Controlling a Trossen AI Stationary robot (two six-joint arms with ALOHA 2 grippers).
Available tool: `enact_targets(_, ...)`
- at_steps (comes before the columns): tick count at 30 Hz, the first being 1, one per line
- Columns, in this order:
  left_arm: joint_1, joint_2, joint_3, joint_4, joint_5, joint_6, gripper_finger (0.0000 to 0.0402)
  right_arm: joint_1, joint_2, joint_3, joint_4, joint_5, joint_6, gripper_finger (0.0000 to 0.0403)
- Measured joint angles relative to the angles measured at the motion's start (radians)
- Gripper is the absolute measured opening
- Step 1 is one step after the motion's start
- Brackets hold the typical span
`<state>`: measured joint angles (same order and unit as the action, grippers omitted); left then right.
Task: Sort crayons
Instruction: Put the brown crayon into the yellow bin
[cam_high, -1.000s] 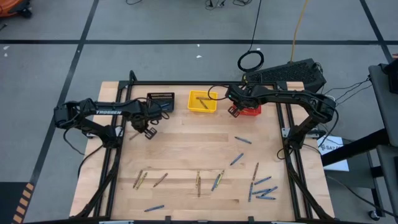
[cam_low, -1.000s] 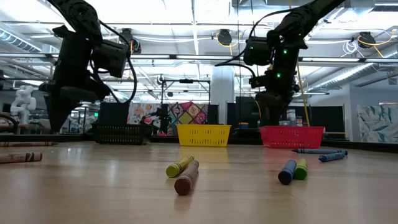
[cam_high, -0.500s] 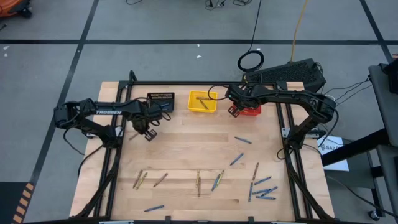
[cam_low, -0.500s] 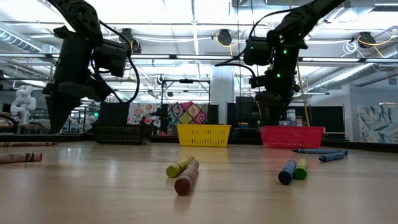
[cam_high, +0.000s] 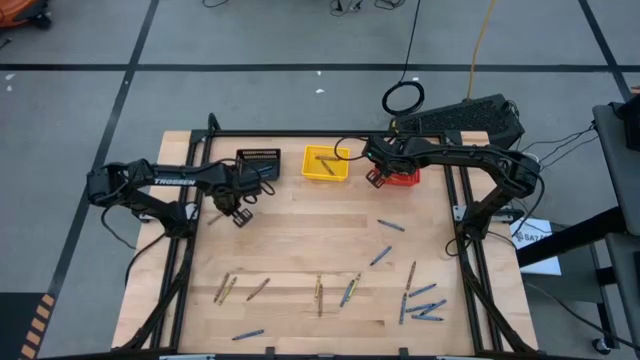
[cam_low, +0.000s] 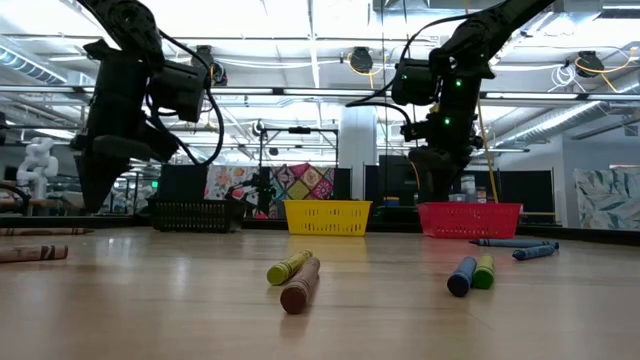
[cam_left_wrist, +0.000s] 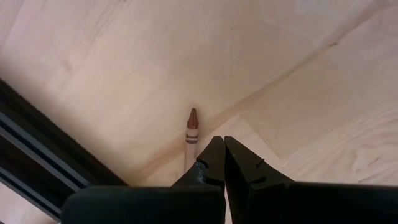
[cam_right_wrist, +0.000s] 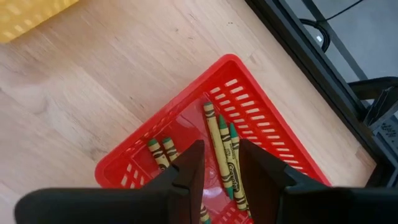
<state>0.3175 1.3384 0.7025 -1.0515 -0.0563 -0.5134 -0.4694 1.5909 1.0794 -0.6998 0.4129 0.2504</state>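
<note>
Several crayons lie loose on the wooden table, blue ones (cam_high: 390, 226) at the right and tan ones (cam_high: 228, 288) toward the near edge. My left gripper (cam_high: 238, 214) is shut and empty over the far left of the table. A brown crayon (cam_left_wrist: 190, 132) lies flat on the wood just beside its fingertips (cam_left_wrist: 219, 147). My right gripper (cam_high: 378, 178) is open and empty above the red basket (cam_right_wrist: 261, 118), in which several olive-yellow crayons (cam_right_wrist: 224, 149) lie flat on the bottom.
A black basket (cam_high: 258, 160) and a yellow basket (cam_high: 326, 164) stand in a row with the red one (cam_high: 404, 179) at the far edge. A black frame rail (cam_left_wrist: 37, 149) runs along the table's left side. In the low view crayons (cam_low: 296, 276) lie near the camera.
</note>
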Motion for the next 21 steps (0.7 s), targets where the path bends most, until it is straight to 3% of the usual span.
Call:
enact_targets(11,-0.004,0.0,0.0,0.108,-0.005,0.021,0.0,0.0,0.0,0.0,0.07,0.0,-0.001,0.0086)
enact_targets(15,-0.004,0.0,0.0,0.128,-0.004,-0.076,0.0,0.0,0.0,0.0,0.118,0.0,-0.001,0.0086)
enact_targets(21,-0.003,0.0,0.0,0.119,-0.024,-0.082,0.0,0.0,0.0,0.0,0.182,0.0,-0.001,0.0086)
